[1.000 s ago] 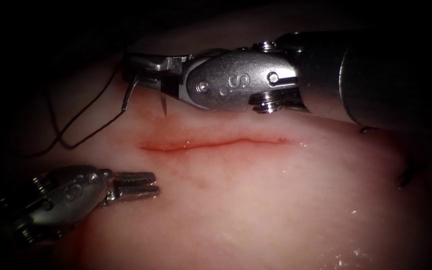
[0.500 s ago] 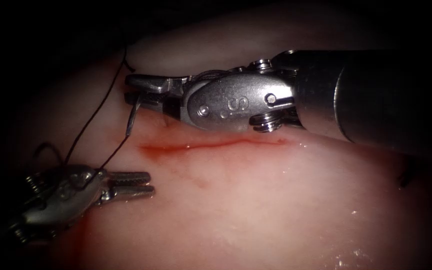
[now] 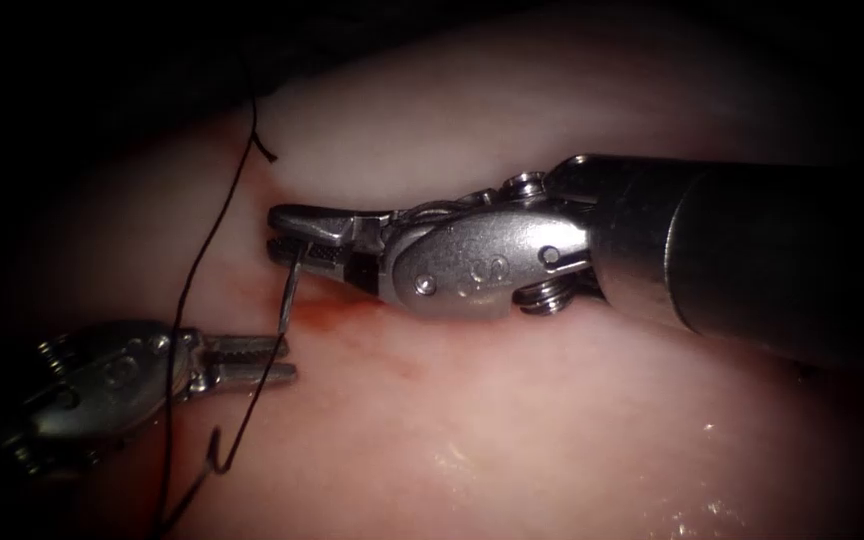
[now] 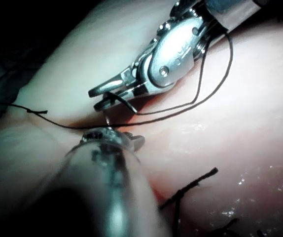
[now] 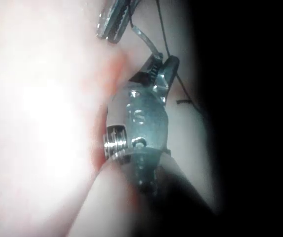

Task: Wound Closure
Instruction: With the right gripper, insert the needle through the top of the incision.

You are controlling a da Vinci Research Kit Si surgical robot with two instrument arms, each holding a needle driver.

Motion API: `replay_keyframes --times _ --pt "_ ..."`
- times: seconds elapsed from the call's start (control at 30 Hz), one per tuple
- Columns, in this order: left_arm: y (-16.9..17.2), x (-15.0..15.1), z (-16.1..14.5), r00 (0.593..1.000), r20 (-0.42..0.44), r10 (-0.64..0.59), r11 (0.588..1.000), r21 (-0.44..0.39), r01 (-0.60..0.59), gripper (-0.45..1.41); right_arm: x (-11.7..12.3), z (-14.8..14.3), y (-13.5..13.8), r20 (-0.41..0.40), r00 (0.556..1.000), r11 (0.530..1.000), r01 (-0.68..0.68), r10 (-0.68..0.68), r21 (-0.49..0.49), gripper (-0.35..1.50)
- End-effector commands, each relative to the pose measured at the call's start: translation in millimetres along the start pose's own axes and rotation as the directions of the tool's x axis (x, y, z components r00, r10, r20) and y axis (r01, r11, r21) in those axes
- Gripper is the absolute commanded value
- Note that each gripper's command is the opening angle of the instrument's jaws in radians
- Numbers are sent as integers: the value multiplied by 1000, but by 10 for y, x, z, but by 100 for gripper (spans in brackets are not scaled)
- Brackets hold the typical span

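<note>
Currently we're pinching the needle in the right tool, near one end of its curve, body hanging toward 6 o'clock, not in the tissue. The left tool is sitting slightly open at 8 o'clock, gripping nothing. The thread is draping over it. The right tool's wrist is covering most of the cut.

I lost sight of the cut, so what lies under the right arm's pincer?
The right pincer, shut on the needle, hangs over the tissue. Red fluid shows beneath it; most of the cut is covered by it.
</note>
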Motion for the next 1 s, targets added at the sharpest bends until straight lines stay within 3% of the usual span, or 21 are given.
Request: replay_keyframes --times 0.03,0.3,0.67,1.0 --pt "-6 7 6 1000 -4 2 1000 2 -2 -18 -3 13 -1 1 1000 1000 -4 4 3 -35" --pt "-7 7 7 1000 -4 3 1000 2 -3 -20 -11 4 -28 26 1000 1000 -13 13 12 -35" --pt "-7 5 9 1000 -5 4 1000 5 -4 -21 -17 -18 -13 61 998 999 -32 33 -11 -35" --pt "-6 5 9 1000 -5 4 1000 6 -4 -21 -38 -12 -33 94 993 997 -69 66 28 -35"
